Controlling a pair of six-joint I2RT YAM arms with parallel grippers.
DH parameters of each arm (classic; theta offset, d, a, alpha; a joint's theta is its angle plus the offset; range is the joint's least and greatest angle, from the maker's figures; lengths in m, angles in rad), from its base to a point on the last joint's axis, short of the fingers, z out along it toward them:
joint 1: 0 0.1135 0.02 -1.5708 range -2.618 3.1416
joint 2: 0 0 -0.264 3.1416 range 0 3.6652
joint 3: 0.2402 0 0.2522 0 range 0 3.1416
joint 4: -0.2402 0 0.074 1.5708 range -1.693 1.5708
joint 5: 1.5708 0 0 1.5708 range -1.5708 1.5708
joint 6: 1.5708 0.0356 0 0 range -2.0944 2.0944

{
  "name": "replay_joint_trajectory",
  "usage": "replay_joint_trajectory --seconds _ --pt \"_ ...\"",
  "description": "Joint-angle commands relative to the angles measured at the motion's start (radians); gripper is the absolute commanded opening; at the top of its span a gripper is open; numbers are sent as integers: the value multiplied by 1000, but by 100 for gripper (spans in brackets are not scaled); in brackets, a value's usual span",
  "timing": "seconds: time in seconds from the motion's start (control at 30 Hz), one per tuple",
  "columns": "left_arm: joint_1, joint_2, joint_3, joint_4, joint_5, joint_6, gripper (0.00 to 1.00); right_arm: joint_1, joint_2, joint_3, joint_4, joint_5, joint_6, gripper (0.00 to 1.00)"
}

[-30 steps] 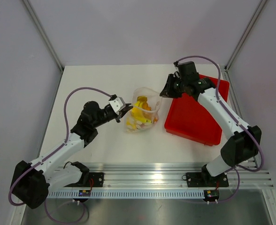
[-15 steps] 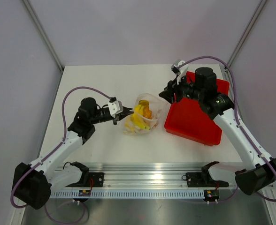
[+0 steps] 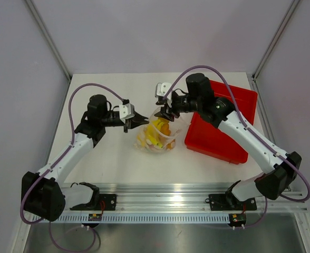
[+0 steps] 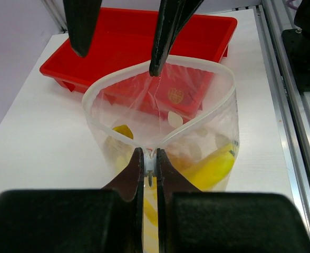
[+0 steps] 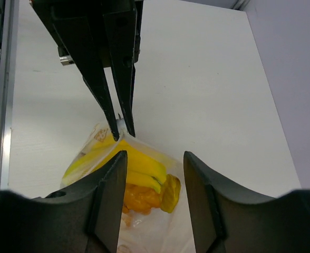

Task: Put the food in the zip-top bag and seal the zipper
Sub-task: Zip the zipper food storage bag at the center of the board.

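Rail: a metal rail (image 3: 186,203) runs across the bottom of the top view, and both arm bases sit on it.
Surface: the white surface (image 3: 113,163) spreads from just above the rail to the upper middle of the frame.
Left claw: the left claw (image 3: 139,121) is left of centre in the top view and points right. It is narrow, its jaws pressed together on the near rim of the bag. In its own camera (image 4: 149,158), at lower middle, a fold of clear plastic is nipped between the two fingers.
Zip-top bag: the zip-top bag (image 3: 157,138) is at the centre of the top view with its bottom on the surface, between the two claws. Whitish oval spots show on its clear wall (image 4: 218,105).
Zipper: the zipper (image 4: 99,83) is the thicker clear strip around the mouth. It is unsealed and gapes in a rounded loop.
Food: all the food seen lies inside the bag. The banana (image 5: 139,163) is on top, with an orange knobbly piece (image 5: 142,199) and a yellow lump (image 5: 171,192) under it.
Right claw: the right claw (image 3: 168,113) hangs over the far side of the bag and points down-left. Its jaws stand wide and hold nothing. In the left wrist view (image 4: 119,60) one fingertip (image 4: 156,66) is at the far rim and the other is apart from it, at upper left.
Red tray: the red tray (image 3: 218,139) is right of centre, just beside the bag. Whether the two touch cannot be told.
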Motion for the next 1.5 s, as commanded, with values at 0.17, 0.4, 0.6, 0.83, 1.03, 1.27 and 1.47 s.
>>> replay_joint_trajectory --seconds 0.17,0.4,0.6,0.83,1.03,1.27,1.47 --pt "54 16 75 -24 104 71 0 16 145 223 -235 -144 -153 61" --pt "64 30 98 -74 109 108 0 39 197 220 -247 -170 -121 70" --pt "64 38 98 -74 122 111 0 50 234 226 -198 -174 -78 73" --pt "64 28 101 -103 119 132 0 50 266 221 -158 -140 -46 71" --pt "67 16 98 -130 106 141 0 50 245 169 -95 -82 34 67" --pt "67 -8 84 -136 104 143 0 53 231 143 -98 -71 41 60" --pt "69 -10 87 -135 98 144 0 53 234 143 -125 -69 41 44"
